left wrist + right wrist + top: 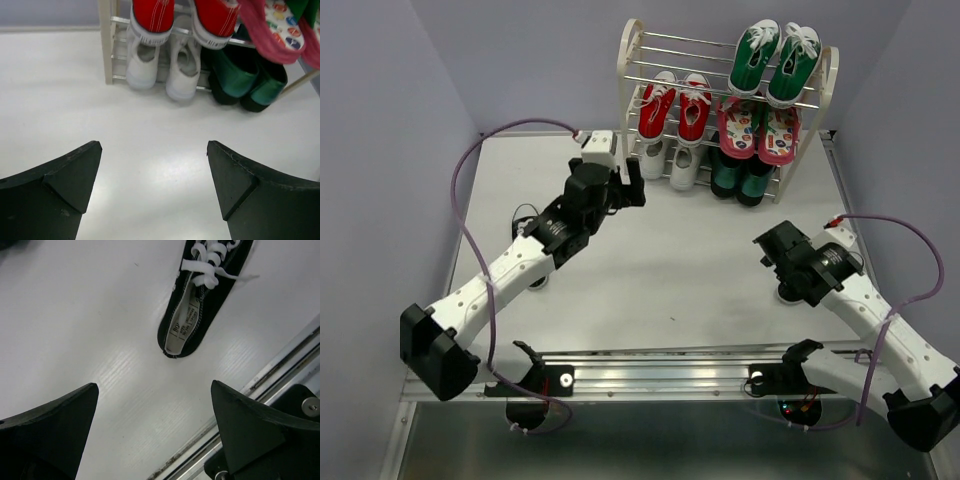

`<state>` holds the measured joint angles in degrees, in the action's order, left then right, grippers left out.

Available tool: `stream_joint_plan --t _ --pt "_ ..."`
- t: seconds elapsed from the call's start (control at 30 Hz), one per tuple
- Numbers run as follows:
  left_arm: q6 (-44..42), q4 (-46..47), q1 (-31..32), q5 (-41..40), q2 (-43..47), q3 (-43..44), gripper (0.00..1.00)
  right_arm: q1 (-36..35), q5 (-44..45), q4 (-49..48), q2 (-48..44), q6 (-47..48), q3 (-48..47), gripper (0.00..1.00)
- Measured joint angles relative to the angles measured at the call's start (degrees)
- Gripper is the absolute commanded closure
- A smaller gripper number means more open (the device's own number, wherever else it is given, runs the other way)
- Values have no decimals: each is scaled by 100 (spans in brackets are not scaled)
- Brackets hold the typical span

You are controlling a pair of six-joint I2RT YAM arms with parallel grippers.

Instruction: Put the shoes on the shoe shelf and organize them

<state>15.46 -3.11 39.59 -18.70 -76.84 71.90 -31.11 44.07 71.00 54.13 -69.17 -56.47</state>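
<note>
The shoe shelf (pixel 628 90) stands at the back of the table. The red pair (pixel 677 107) is on its middle tier at the left, the white pair (pixel 668 165) on the bottom tier below it. My left gripper (pixel 630 188) is open and empty, just in front of the shelf's left post. Its wrist view (pixel 155 150) shows the white shoes (pixel 162 65) and red shoes (pixel 152 17) ahead. My right gripper (pixel 767 250) is open and empty. Its wrist view (pixel 155 390) shows one black shoe (pixel 205 295) lying on the table ahead. In the top view that shoe is mostly hidden under the right arm.
A green pair (pixel 775 62) is on the top tier, a pink patterned pair (pixel 760 128) on the middle right and a dark green pair (pixel 740 178) on the bottom right. A metal rail (pixel 660 375) runs along the near edge. Purple walls enclose the table.
</note>
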Motion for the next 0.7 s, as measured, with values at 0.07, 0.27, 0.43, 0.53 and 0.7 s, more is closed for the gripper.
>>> stream_joint_plan --t 0.07,0.27,0.43,0.53,0.7 --pt "319 15 20 2 555 -758 1 0 -162 225 50 -251 74 0" --pt "977 -17 22 7 1338 -2098 1 68 -286 354 540 -516 323 0" --pt "1349 70 35 -9 1869 -2796 1 603 -531 -92 791 -313 787 0" --pt "1401 81 46 -44 1982 -2881 1 1032 -634 -487 992 -107 955 0" --pt "1440 162 46 -127 1982 -2881 1 1620 -750 -1290 1204 323 1211 6"
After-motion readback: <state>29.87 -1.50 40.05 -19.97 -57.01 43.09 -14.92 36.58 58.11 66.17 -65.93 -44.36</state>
